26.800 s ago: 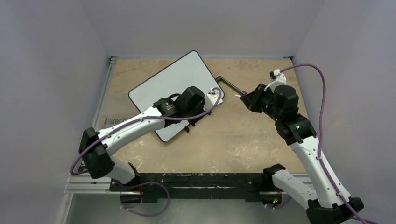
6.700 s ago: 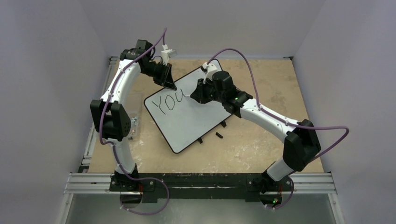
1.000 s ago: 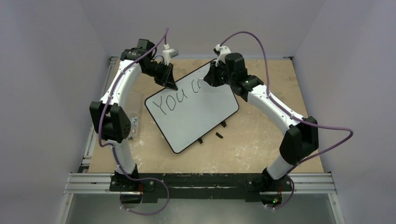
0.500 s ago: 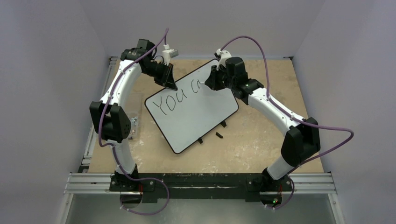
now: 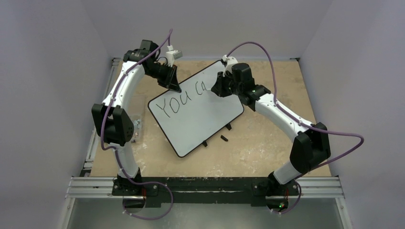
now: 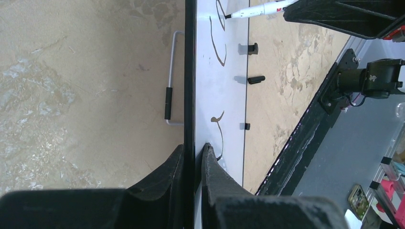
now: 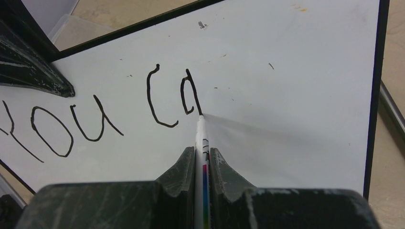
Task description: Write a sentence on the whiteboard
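From the top camera I see the whiteboard [image 5: 200, 119] held up at a slant over the table [image 5: 272, 143], turned at an angle to its edges and sitting left of centre. The sentence [image 5: 184, 98] reads "You ca" so far, along the board's far side. My left gripper [image 5: 175, 88] sits at the board's far left edge. The right gripper [image 5: 216, 90] is down over the board just past the last letter. A small black cap [image 5: 223, 139] lies on the table near the board's near right edge. On the left wrist camera the fingers are clamped on the board's thin black frame, one on each side of it, and the marker [image 6: 255, 8] touches the white surface further along. On the right wrist camera the fingers are closed tight on the marker's barrel, and its tip touches the board at the foot of the "a".
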`<move>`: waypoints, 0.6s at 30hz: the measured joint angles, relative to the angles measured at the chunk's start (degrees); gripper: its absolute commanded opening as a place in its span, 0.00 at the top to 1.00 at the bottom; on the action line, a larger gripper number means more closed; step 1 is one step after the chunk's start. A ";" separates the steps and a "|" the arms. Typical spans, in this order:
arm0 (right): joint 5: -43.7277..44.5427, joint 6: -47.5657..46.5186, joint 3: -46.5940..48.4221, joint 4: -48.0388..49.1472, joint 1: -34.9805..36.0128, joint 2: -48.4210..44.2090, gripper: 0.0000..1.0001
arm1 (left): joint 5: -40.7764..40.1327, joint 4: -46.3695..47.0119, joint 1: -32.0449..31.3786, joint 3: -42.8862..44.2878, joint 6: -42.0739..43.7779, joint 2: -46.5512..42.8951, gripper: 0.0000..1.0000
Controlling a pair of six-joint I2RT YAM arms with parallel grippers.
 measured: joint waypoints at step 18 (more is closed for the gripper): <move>3.30 -0.35 0.09 -4.13 0.00 -4.96 1.00 | 0.44 0.04 -0.04 0.00 0.09 -0.09 1.00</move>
